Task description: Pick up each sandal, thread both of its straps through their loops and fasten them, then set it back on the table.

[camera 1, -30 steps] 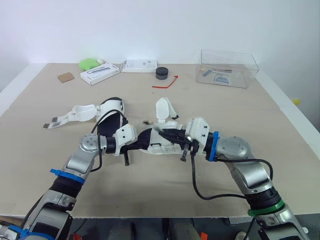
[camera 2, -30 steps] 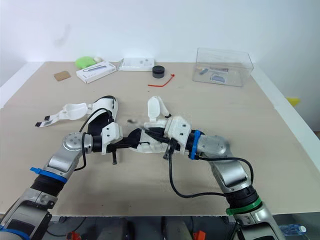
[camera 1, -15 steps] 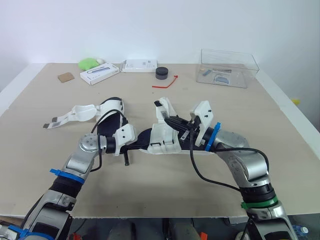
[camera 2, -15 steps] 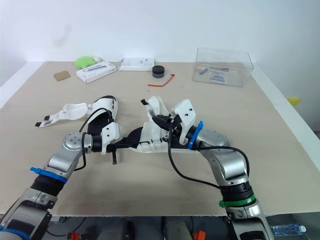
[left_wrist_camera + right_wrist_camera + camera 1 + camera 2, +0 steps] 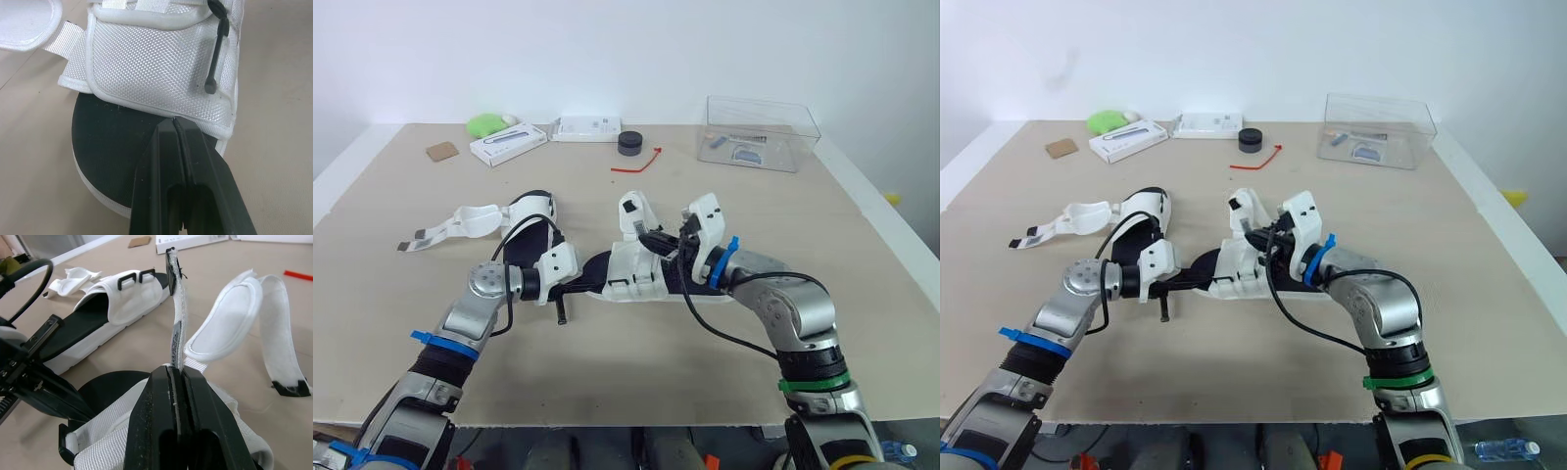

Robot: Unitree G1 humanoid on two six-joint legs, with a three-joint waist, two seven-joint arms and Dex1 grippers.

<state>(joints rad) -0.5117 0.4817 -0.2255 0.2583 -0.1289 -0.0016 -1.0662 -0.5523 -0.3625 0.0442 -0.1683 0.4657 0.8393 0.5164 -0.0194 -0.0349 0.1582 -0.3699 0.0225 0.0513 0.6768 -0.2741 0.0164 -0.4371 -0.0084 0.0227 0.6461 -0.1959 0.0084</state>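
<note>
Shifted since earlier, right pincer (image 5: 176,369) grips the sandal (image 5: 636,274)'s strap (image 5: 177,318); left pincer (image 5: 173,122), closed, touches its sole (image 5: 110,147). Beyond the sandal, clear box (image 5: 793,116) holds small items (image 5: 742,154).

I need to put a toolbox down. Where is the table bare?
The table is bare on its right, between the clear box and the near edge, beside the held sandal; also at the near-left corner, in front of the other sandal. Crowded: the middle, and the far edge's white boxes.

Both arms are bending inward at the elbows, left hand (image 5: 173,125) and right hand (image 5: 176,370) facing each other, each pressing its fingers together
</note>
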